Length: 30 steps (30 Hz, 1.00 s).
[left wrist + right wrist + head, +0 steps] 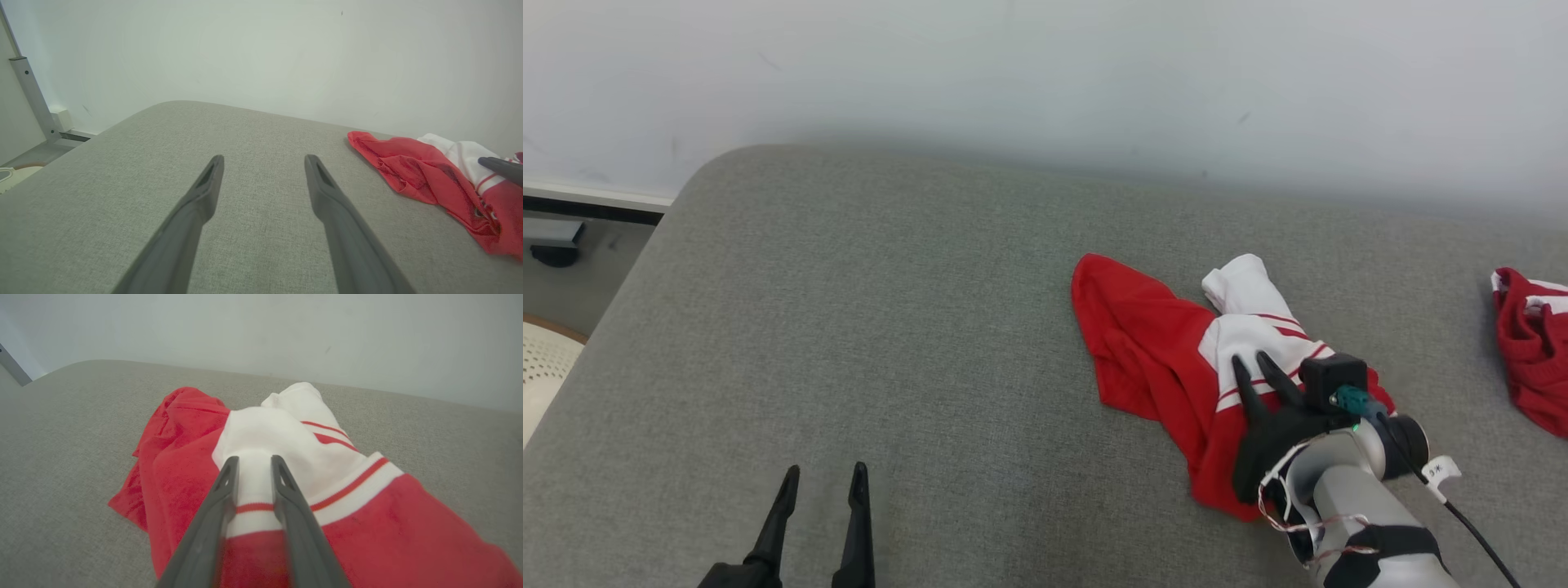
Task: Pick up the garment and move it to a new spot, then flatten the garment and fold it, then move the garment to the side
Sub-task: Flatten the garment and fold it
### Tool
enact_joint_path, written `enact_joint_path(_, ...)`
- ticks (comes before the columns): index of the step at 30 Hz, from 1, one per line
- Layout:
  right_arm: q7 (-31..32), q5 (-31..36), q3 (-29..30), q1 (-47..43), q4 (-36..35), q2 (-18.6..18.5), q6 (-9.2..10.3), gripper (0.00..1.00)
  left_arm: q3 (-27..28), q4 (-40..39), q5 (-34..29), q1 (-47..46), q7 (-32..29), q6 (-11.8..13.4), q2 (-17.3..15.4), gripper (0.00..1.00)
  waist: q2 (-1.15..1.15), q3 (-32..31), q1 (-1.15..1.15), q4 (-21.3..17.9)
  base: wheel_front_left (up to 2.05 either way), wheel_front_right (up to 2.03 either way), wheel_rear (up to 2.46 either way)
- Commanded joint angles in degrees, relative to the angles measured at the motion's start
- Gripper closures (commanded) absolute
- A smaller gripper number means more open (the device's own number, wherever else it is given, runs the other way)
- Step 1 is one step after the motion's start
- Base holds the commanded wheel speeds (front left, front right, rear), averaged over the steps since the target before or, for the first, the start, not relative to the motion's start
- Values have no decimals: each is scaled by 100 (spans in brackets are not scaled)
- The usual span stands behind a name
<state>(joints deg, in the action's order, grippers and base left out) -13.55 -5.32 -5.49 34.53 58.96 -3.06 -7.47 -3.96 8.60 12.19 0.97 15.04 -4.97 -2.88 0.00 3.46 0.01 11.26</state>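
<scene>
Red & white garment (1143, 343) lies crumpled on grey cushion (890, 286), right of centre. R gripper (1251, 358) fingers are closing over its white part. L gripper (825, 468) hovers front left, fingers spread, well apart from garment. Another red cloth (1531, 351) at far right edge.

Left end effector (826, 468) hovers low, fingers spread wide. Right end effector (1252, 358) reaches forward on its pale forearm (1347, 490), fingers narrowed, closing on the garment (1143, 343).

The white tag (1441, 471) on the black cable (1474, 529) carries marks too small to read.
</scene>
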Motion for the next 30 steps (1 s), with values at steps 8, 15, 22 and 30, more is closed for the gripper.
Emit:
enact_joint_path(8,-163,72,20,-354,-850,-50,-7,100,137,-74,54,191,18,60,1,0,0,-163,-1,-251,0,0,0)
enact_joint_path(15,-160,-126,-440,-333,-692,-55,-7,0,146,-76,57,170,17,50,2,0,0,-125,-1,-596,0,0,0)
enact_joint_path(22,68,-264,-937,61,-291,-48,-7,0,72,-30,73,35,18,12,1,0,0,-72,-1,-594,0,0,0)
enact_joint_path(30,1006,-199,-1253,582,597,-92,-7,74,-54,28,125,-14,18,26,-1,0,0,22,-1,-357,0,0,0)
